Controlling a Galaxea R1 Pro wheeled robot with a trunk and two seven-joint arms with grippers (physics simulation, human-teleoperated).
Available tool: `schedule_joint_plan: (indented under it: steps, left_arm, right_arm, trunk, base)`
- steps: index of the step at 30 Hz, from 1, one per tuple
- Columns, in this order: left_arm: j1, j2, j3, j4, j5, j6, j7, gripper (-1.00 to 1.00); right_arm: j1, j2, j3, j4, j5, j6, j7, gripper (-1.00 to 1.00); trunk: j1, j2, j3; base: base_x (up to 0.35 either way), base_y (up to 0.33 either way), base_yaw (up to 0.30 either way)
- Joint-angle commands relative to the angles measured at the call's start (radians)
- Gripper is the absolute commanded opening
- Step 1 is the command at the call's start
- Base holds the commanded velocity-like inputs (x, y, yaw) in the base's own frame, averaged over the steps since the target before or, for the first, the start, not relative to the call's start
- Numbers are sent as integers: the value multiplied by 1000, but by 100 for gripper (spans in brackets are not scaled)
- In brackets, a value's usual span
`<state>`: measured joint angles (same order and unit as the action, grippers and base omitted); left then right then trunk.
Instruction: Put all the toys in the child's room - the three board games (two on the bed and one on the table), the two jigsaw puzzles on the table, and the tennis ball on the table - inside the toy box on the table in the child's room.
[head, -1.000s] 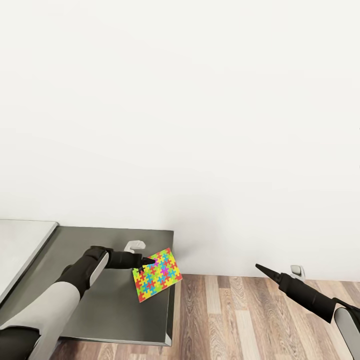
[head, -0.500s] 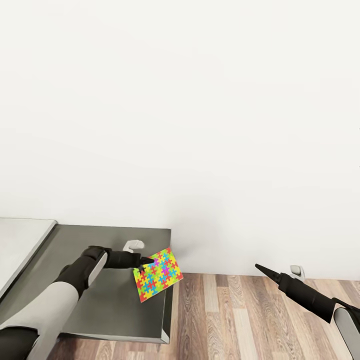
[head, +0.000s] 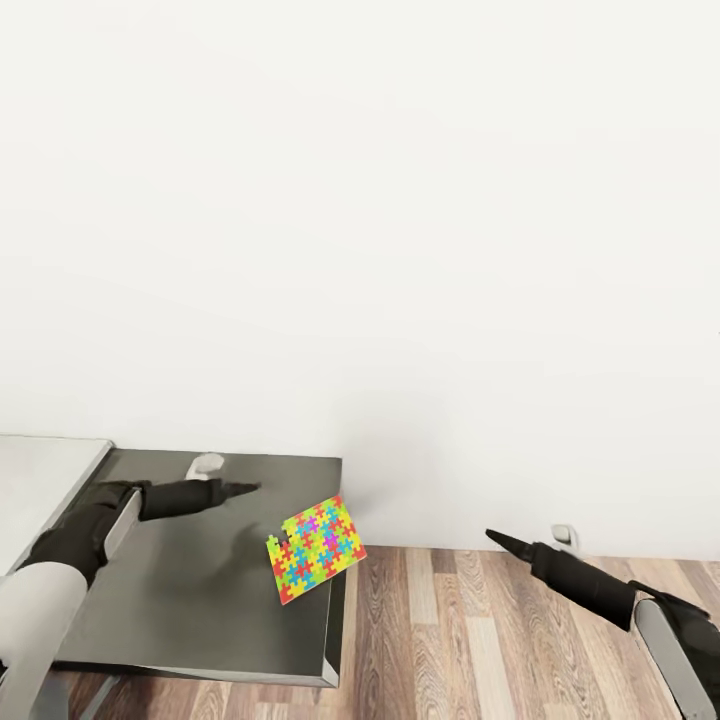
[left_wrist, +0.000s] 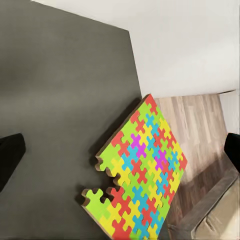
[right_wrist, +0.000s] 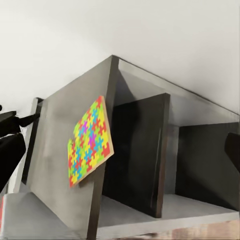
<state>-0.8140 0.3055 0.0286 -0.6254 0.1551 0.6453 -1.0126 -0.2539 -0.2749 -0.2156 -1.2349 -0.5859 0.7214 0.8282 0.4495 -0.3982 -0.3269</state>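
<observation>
Head view: jigsaw puzzle (head: 315, 549) sits about midway along the right edge of the dark-grey cabinet top (head: 200, 590), part of it past the edge over the wood floor (head: 480, 640); tilted vs. the cabinet edges. Left gripper (head: 245, 487) is off the puzzle, up and to the left of it over the cabinet top, holding nothing; fingers look close together in head view, but the left wrist view shows dark fingertips (left_wrist: 10, 162) at opposite edges of the picture w/ the puzzle (left_wrist: 140, 175) between them and apart from both, so jaws read as spread wide. Puzzle surface is bright interlocking pieces, yellow/red/blue/green, w/ a notch missing at one corner. Right gripper (head: 497, 539) hangs over the floor, well right of the cabinet, pointing toward the wall (head: 400, 250); empty; dark tips at both edges of the right wrist view, jaws apart. Right wrist view: puzzle (right_wrist: 90, 142) overhangs the cabinet's end panel, open shelf compartments (right_wrist: 165, 160) below w/ a dark divider. Pale table top (head: 40, 480) joins the cabinet at far left. Small white part on the right arm, at its gripper.
</observation>
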Motion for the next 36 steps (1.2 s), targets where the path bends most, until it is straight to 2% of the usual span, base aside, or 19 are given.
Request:
schedule_joint_plan:
  steps: [1, 4, 5, 7, 10, 11, 13, 14, 15, 18, 20, 30, 36]
  left_arm:
    - [-1, 9, 7, 0, 5, 8, -17, 100]
    - [-1, 27, 19, -1, 6, 12, -55, 100]
    - [0, 34, 23, -4, 7, 15, -81, 100]
    - [1, 38, 25, -8, 8, 21, -115, 100]
    - [2, 41, 24, -20, 8, 35, -182, 100]
    - [4, 43, 25, -30, 7, 45, -236, 100]
    - [7, 44, 26, -41, 6, 51, -293, 100]
    - [9, 45, 27, -51, 5, 56, -347, 100]
    - [11, 46, 28, -60, 2, 61, -394, 100]
    - [12, 47, 28, -69, -1, 66, -448, 100]
    - [13, 47, 27, -73, -2, 67, -468, 100]
    - [13, 46, 29, -78, 1, 69, -491, 100]
    - [13, 48, 30, -79, 3, 75, -494, 100]
  right_arm:
    - [-13, 0, 22, 12, -3, 6, -10, 100]
    - [-64, 2, 97, 73, -2, 6, -53, 100]
    - [-108, 11, 149, 130, -2, 6, -86, 100]
    - [-153, 29, 197, 189, -1, 5, -112, 100]
    - [-214, 71, 257, 272, 1, 4, -139, 100]
    - [-243, 103, 285, 315, 3, 4, -149, 100]
    - [-261, 131, 305, 345, 4, 3, -155, 100]
    - [-274, 156, 317, 365, 4, 3, -161, 100]
    - [-283, 176, 325, 379, 4, 4, -167, 100]
    - [-292, 203, 333, 394, 0, 6, -168, 100]
    - [-296, 210, 333, 399, -5, 9, -168, 100]
    - [-299, 219, 331, 405, -14, 10, -166, 100]
    - [-298, 211, 329, 405, -15, 10, -162, 100]
  trunk:
    - [1, -2, -2]
    - [1, -2, -2]
    - [1, -2, -2]
    - [1, -2, -2]
    - [1, -2, -2]
    - [1, -2, -2]
    - [1, -2, -2]
    - [1, -2, -2]
    - [1, -2, -2]
    - [1, -2, -2]
    - [1, -2, -2]
    - [1, -2, -2]
    - [1, -2, -2]
  base:
    - [0, 0, 0]
    - [0, 0, 0]
    - [0, 0, 0]
    - [0, 0, 0]
    - [0, 0, 0]
    - [0, 0, 0]
    - [0, 0, 0]
    - [0, 0, 0]
    - [0, 0, 0]
    - [0, 0, 0]
    - [0, 0, 0]
    - [0, 0, 0]
    - [0, 0, 0]
